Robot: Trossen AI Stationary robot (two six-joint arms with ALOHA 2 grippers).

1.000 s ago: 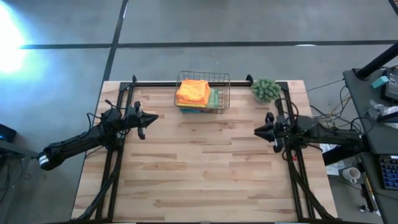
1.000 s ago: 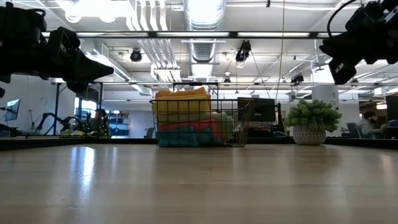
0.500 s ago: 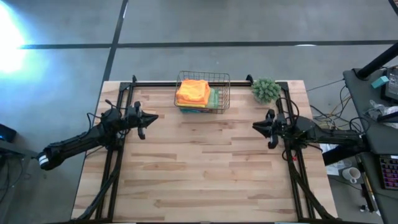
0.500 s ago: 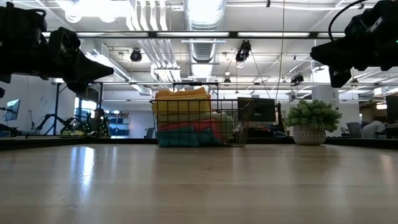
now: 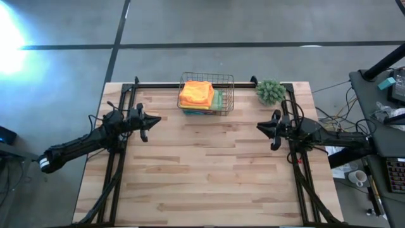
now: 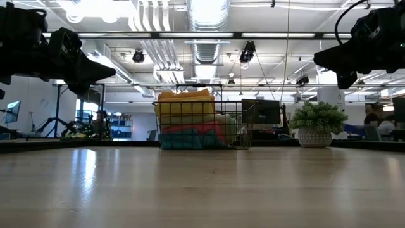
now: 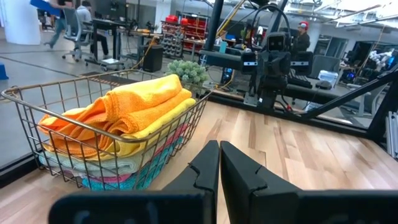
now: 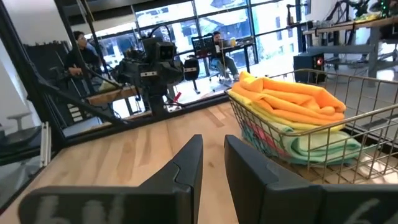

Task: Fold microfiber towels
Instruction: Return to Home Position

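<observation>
One camera hangs overhead, looking straight down from far enough to take in the whole bench (image 5: 209,171), with the wire basket (image 5: 228,88) and plant (image 5: 270,91) at its far edge. Another sits at bench-top height, facing level across the wood to that same basket and plant and the room behind. The wrist cameras look close over the left fingers (image 7: 205,165) and the right fingers (image 8: 186,165), inward across the bench, so both share the basket and each sees the opposite arm.
</observation>
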